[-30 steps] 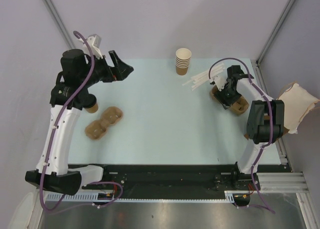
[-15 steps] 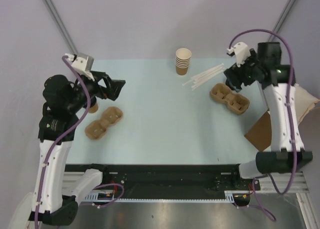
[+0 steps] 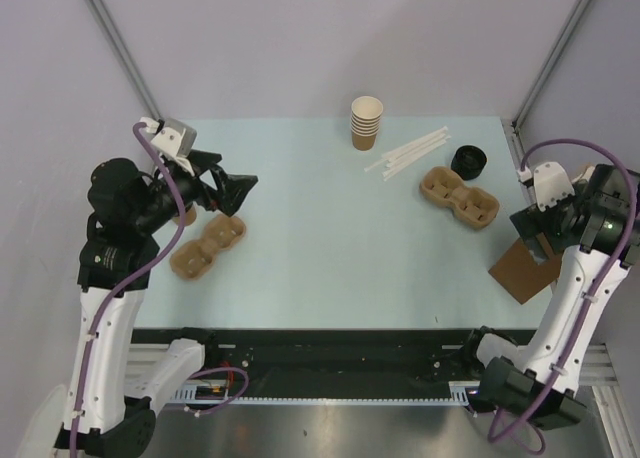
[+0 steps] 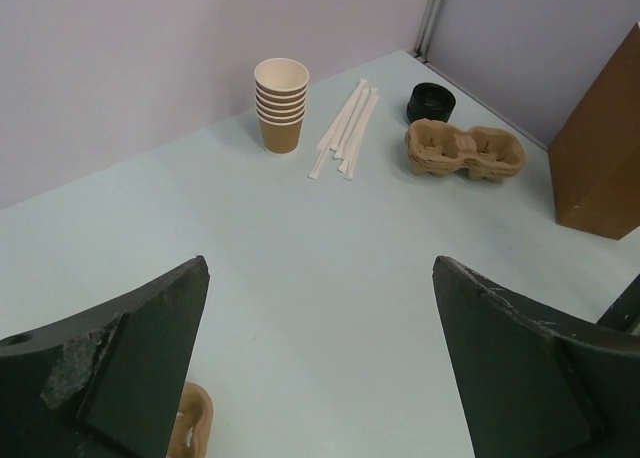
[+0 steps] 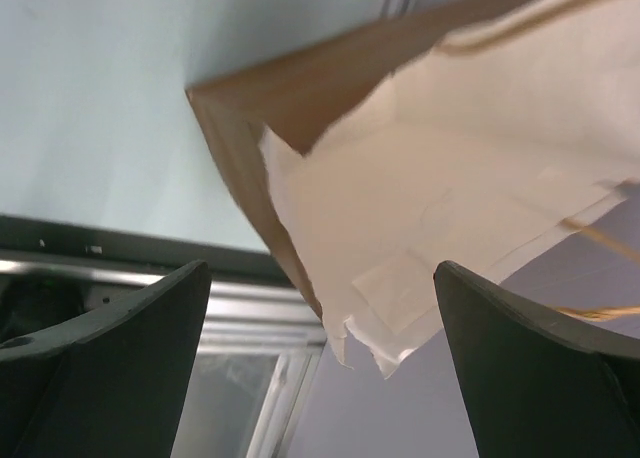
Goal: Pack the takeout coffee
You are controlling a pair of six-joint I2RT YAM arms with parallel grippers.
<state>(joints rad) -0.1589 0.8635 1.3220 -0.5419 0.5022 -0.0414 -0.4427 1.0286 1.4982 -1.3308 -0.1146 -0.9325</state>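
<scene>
No cup with a black lid on it shows plainly. A round black lid piece (image 3: 467, 161) sits behind the right pulp tray (image 3: 459, 198); it shows in the left wrist view (image 4: 430, 103) too. A tan cup (image 3: 184, 217) stands mostly hidden behind my left arm, its top unseen. My left gripper (image 3: 236, 189) is open and empty, above the table just behind the left pulp tray (image 3: 208, 245); its wrist view (image 4: 320, 260) shows bare table between the fingers. My right gripper (image 3: 528, 225) is open and empty at the right edge, beside the brown paper bag (image 5: 450, 178).
A stack of lidless tan cups (image 3: 366, 123) stands at the back middle, with white straws (image 3: 415, 148) to its right. The paper bag (image 3: 525, 271) lies over the table's right edge. Purple walls and metal posts enclose the table.
My right arm has swung from the right tray out to the right edge by the bag, uncovering the black lid piece. My left gripper has shifted a little towards the left tray.
</scene>
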